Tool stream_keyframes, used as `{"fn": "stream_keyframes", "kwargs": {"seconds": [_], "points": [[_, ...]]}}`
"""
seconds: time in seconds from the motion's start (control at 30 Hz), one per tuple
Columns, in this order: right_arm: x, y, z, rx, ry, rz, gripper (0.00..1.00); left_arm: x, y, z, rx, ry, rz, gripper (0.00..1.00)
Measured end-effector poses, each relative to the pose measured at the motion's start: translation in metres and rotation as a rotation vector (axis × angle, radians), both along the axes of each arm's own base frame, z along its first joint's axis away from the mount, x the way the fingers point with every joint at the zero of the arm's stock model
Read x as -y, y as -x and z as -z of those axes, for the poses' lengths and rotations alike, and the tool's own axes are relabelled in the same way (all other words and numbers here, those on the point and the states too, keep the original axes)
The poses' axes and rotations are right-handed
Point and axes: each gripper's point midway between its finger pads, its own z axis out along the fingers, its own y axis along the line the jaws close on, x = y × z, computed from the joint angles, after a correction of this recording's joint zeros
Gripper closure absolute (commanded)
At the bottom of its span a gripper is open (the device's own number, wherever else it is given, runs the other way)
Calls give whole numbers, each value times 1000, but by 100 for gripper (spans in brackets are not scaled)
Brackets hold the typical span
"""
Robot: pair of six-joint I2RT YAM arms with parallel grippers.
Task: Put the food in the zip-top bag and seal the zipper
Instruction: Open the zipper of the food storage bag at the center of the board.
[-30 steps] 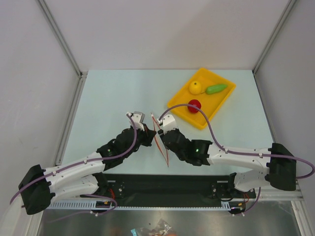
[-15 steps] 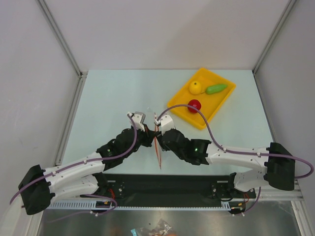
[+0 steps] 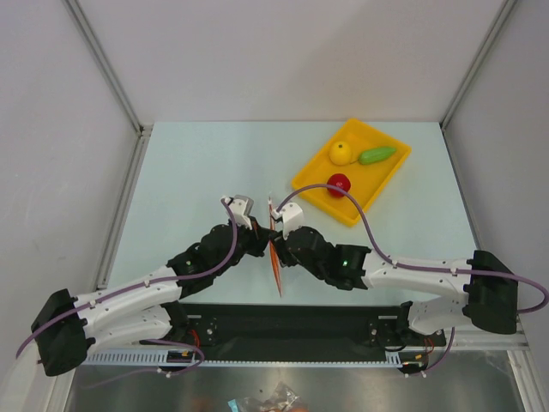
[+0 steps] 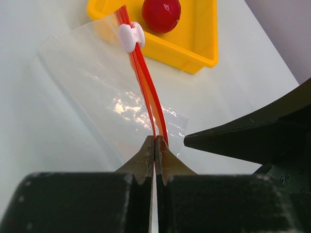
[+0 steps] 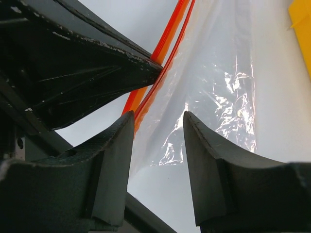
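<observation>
Bag (image 4: pixel 92 77), being held by zipper (image 4: pixel 146 92) in fully closed left gripper (image 4: pixel 154 145), sitting between parted right gripper (image 5: pixel 158 121) fingers, possibly untouched.

A yellow tray (image 3: pixel 375 174) sits on the far right of the pale table (image 3: pixel 197 163), turned at an angle to its edges. Plain white walls (image 3: pixel 283 60) enclose the table, with metal posts (image 3: pixel 103 64) at the back corners. A crumpled wrapper (image 3: pixel 266 400) lies below the near edge.

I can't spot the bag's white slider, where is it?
In the left wrist view, the white slider sits at the far end of the zipper, near the yellow tray, opposite the left gripper.
</observation>
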Motion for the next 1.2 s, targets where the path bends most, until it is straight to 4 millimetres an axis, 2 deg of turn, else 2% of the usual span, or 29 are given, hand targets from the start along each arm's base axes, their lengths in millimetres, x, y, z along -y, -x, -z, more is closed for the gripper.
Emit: {"fn": "stream_keyframes", "kwargs": {"seconds": [0.4,0.6,0.8,0.93,1.1,1.2], "points": [[0,-4,-2,-3,-18,14,52,1,2,-2,1,7,12,100],[-5,-4,3,-5,-19,15,48,2,2,-2,0,10,14,100],[-12,-3,-3,9,-67,7,42,2,2,-8,9,27,11,100],[-9,-2,-2,8,-80,14,48,2,2,-8,9,31,12,100],[-7,-4,-2,7,-89,38,49,2,2,-9,9,32,11,100],[-5,-3,0,5,-93,41,58,2,2,-9,9,32,12,100]]}}
